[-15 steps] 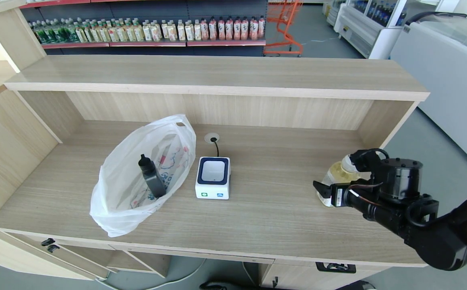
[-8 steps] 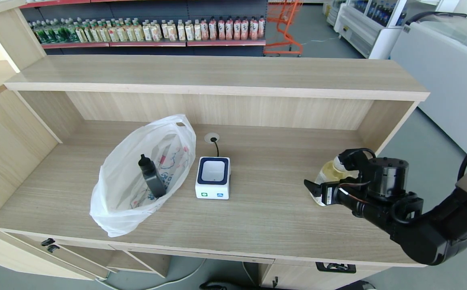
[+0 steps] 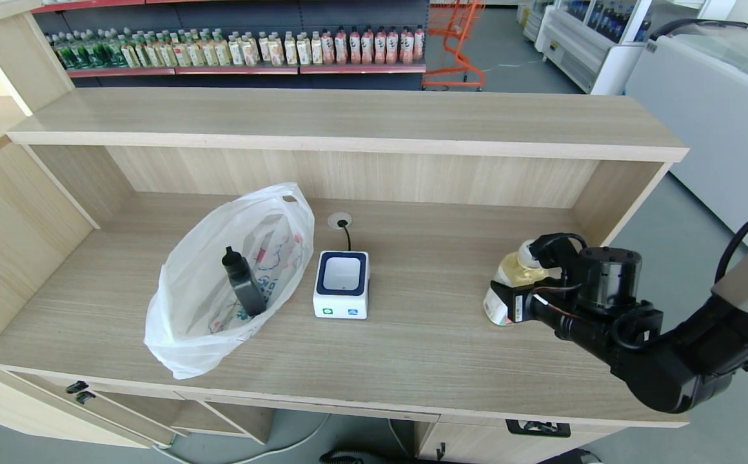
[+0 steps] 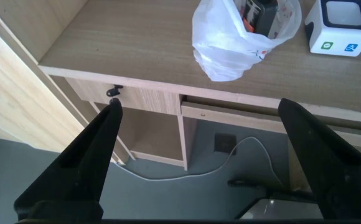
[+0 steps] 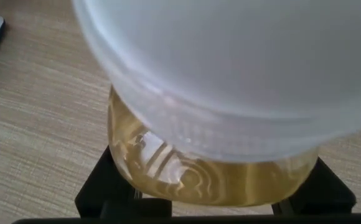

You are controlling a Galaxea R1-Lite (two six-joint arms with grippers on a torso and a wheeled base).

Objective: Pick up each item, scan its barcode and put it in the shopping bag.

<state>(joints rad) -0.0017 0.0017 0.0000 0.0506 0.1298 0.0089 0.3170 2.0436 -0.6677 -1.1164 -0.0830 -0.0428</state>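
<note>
A clear bottle of yellow liquid with a white cap is at the right of the wooden counter, tilted. My right gripper is shut on it from the right. In the right wrist view the bottle sits between the dark fingers. The white barcode scanner stands mid-counter, well left of the bottle. A white shopping bag lies open to its left with a dark bottle inside. My left gripper hangs open in front of the counter's front edge, near the bag.
A raised wooden back shelf and side walls enclose the counter. The scanner's cable runs into a grommet behind it. Bare counter lies between scanner and bottle. Drawers sit under the front edge.
My right arm has pushed the bottle left and slightly back, toward the scanner, and the bottle now leans more. Bag and scanner are unchanged.
</note>
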